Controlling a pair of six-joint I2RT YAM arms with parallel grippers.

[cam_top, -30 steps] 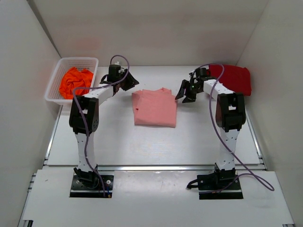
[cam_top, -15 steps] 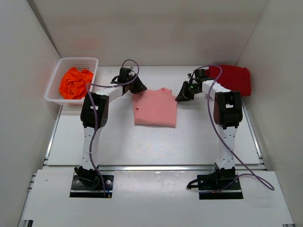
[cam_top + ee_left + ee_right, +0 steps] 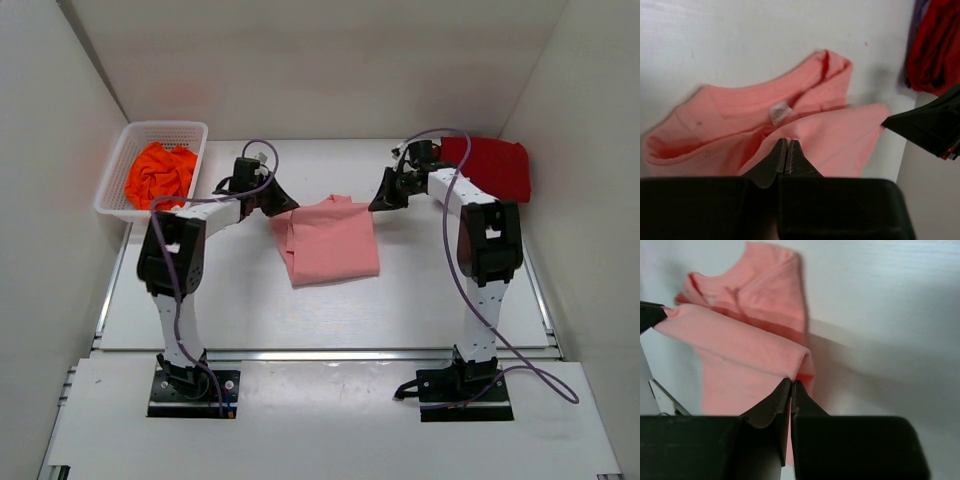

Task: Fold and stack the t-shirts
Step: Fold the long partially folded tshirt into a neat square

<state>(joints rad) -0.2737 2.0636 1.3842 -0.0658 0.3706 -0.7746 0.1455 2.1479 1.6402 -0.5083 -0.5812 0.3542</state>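
Note:
The salmon-pink t-shirt (image 3: 330, 245) lies folded in the middle of the table, its far edge raised. My left gripper (image 3: 283, 204) is shut on its far left corner; in the left wrist view the jaws (image 3: 787, 143) pinch the pink cloth (image 3: 735, 130) below the collar label. My right gripper (image 3: 383, 200) is shut on the far right corner, and its jaws (image 3: 791, 383) pinch a fold of the shirt (image 3: 740, 342). A dark red t-shirt (image 3: 492, 166) lies at the back right. The bright orange t-shirt (image 3: 160, 172) sits crumpled in the basket.
The white lattice basket (image 3: 165, 127) stands at the back left against the wall. White walls close in the left, right and back sides. The dark red shirt (image 3: 935, 50) lies well to the right of my right gripper's fingers (image 3: 930, 125).
Both grippers have closed on the pink shirt's far corners. The left gripper came in from the basket side. The shirt's far edge has lifted and the cloth has skewed a little.

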